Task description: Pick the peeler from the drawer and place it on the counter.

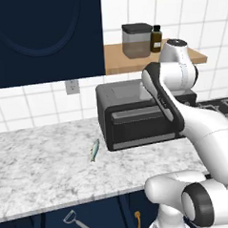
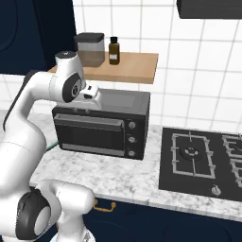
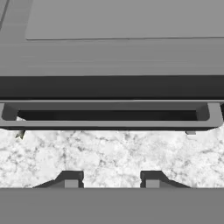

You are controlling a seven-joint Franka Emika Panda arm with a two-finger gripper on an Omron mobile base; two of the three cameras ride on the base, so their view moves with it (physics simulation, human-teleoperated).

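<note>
The peeler [image 1: 77, 222], silver-grey with a forked head, lies inside the open navy drawer [image 1: 110, 215] below the counter's front edge. The white-and-grey marble counter [image 1: 43, 173] runs across above it. My gripper [image 3: 111, 180] hangs high over the counter just in front of the toaster oven [image 2: 101, 125], far up and to the right of the peeler. Its two dark fingertips [image 3: 72, 179] stand apart with nothing between them, so it is open. It looks down on the oven's top, its door handle [image 3: 109, 114] and the marble [image 3: 109, 151] in front.
A small blue-grey fish-shaped object [image 1: 94, 149] lies on the counter left of the oven. A wooden shelf [image 2: 127, 66] holds a jar [image 2: 90, 48] and a bottle [image 2: 114, 50]. A black stovetop [image 2: 203, 160] lies to the right. A brass handle [image 2: 104, 205] shows below the counter edge.
</note>
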